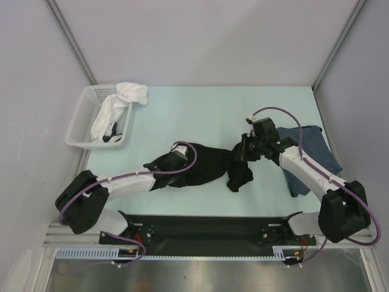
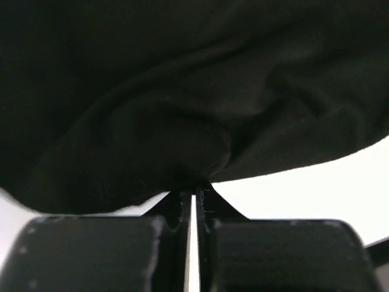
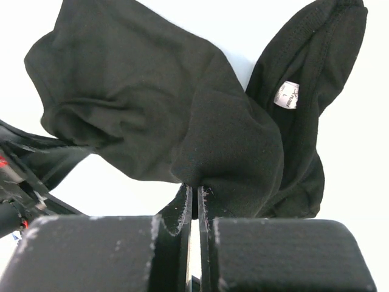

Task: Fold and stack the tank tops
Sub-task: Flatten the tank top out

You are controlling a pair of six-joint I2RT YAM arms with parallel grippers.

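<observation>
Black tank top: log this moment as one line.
left tool: shut on black tank top | right tool: shut on same top | blue tank top: on table, right side

One tank top (image 1: pixel 209 165) lies centre, a second top (image 1: pixel 319 148) to its right, a basket (image 1: pixel 76 125) back-left.
</observation>
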